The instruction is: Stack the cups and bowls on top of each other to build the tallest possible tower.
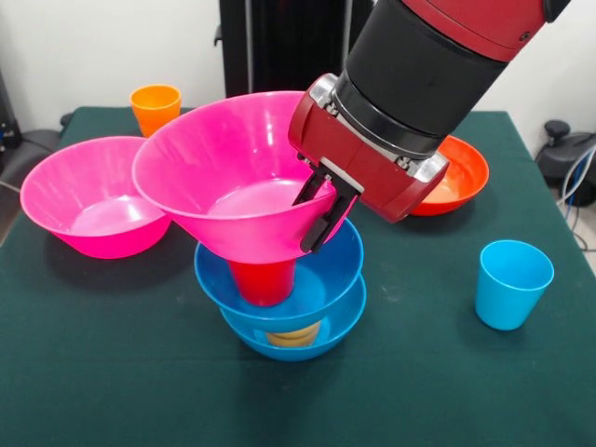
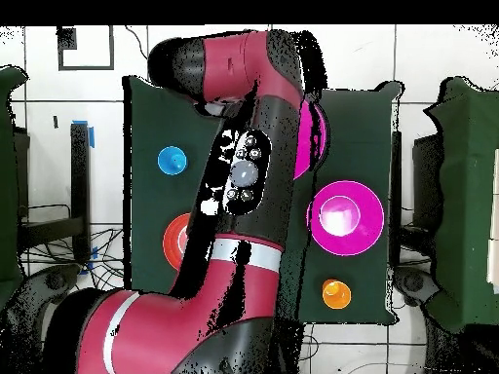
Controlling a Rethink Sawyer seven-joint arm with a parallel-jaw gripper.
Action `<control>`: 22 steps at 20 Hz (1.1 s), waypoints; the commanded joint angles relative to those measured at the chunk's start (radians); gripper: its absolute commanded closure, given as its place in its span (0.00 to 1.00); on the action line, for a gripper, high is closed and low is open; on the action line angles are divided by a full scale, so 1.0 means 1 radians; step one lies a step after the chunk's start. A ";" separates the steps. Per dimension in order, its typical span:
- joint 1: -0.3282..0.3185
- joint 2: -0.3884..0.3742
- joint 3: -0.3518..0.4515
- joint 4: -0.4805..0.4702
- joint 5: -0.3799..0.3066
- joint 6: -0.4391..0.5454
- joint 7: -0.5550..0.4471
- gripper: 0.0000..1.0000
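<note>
1. Two blue bowls sit in the tower (image 1: pixel 279 298) in the middle of the green table (image 1: pixel 112 372). The lower blue bowl (image 1: pixel 293 337) has a yellow cup (image 1: pixel 293 335) in it, and the upper blue bowl (image 1: pixel 307 284) holds a red cup (image 1: pixel 264 281).
2. The gripper (image 1: pixel 323 212) pinches the rim of a big pink bowl (image 1: pixel 233 177), which sits tilted on the red cup.
3. I think the tower is about half built. The other pink bowl (image 1: pixel 88 196), the orange-red bowl (image 1: pixel 461 177), the orange cup (image 1: pixel 155 107) and the light blue cup (image 1: pixel 512 282) wait apart on the table. No purple cup shows.
4. The front view shows the whole tower and the pinch.
5. From overhead, the arm (image 2: pixel 249 166) hides the tower, and only an edge of the held bowl peeks out.
</note>
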State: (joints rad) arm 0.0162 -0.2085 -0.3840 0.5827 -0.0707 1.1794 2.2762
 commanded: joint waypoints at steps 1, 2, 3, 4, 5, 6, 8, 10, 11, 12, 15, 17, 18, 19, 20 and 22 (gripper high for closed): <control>0.007 0.016 0.090 0.052 -0.004 0.115 -0.113 1.00; 0.010 0.018 0.082 0.052 -0.004 0.122 -0.094 1.00; 0.013 0.017 0.072 0.055 -0.007 0.126 -0.075 1.00; 0.017 0.015 0.063 0.059 -0.009 0.129 -0.055 1.00; 0.020 0.011 0.058 0.069 -0.011 0.127 -0.046 1.00; 0.024 0.006 0.052 0.078 -0.014 0.122 -0.035 1.00; 0.025 -0.001 0.050 0.096 -0.013 0.112 -0.025 1.00; 0.025 -0.003 0.052 0.102 -0.010 0.103 -0.020 1.00; 0.027 -0.008 0.052 0.114 -0.010 0.096 -0.018 1.00; 0.027 -0.009 0.053 0.116 -0.010 0.093 -0.017 1.00; 0.029 -0.015 0.050 0.127 -0.009 0.093 -0.009 1.00; 0.030 -0.018 0.048 0.131 -0.010 0.098 -0.009 1.00; 0.031 -0.020 0.046 0.133 -0.011 0.097 -0.008 1.00; 0.031 -0.021 0.044 0.135 -0.013 0.097 -0.008 1.00; 0.032 -0.023 0.043 0.140 -0.014 0.095 -0.006 1.00; 0.031 -0.026 0.041 0.145 -0.013 0.098 -0.010 1.00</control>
State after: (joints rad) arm 0.0249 -0.2142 -0.3914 0.5976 -0.0707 1.1794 2.2762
